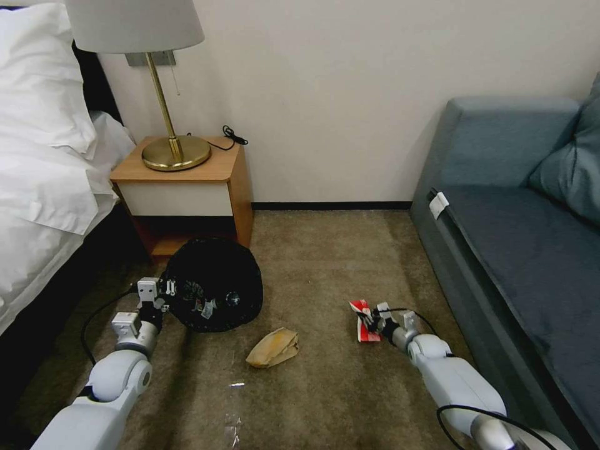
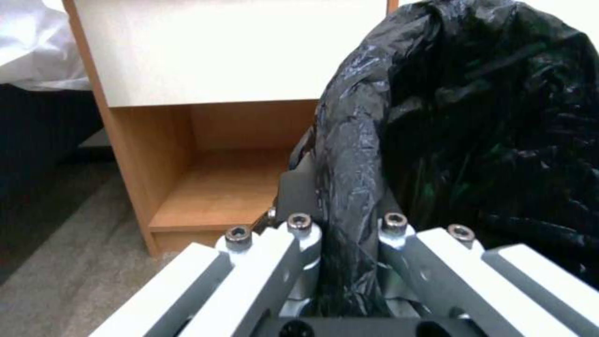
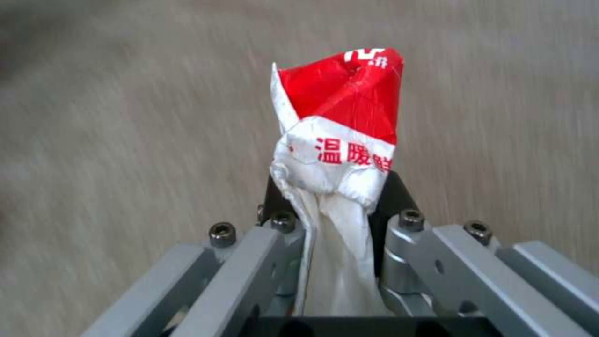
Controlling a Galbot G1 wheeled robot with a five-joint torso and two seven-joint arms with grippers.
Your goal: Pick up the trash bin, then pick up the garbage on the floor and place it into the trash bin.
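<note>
The left gripper (image 1: 164, 289) is clamped on the rim of the small round trash bin (image 1: 212, 292), whose crinkly black plastic liner (image 2: 474, 121) is folded over the edge and pinched between the two fingers; the bin sits tilted toward the camera just in front of the open-bottomed wooden nightstand (image 1: 187, 190), and a few small pieces of litter lie inside it. The right gripper (image 1: 372, 320) is closed on the crumpled red-and-white snack packet (image 3: 337, 140), holding it by its white end low over the short-pile tan-brown carpet (image 1: 325, 262); red Chinese characters reading 温暖 run across the white band, with more print cut off at the crease. Between the two arms, a crumpled brown paper bag (image 1: 274, 348) lies on the carpet, near the bin yet apart from it. A brass lamp (image 1: 172, 147) with a white shade stands on the nightstand, a bed with white linen (image 1: 44, 162) borders the left side, and a blue-grey sofa (image 1: 519, 212) borders the right.
</note>
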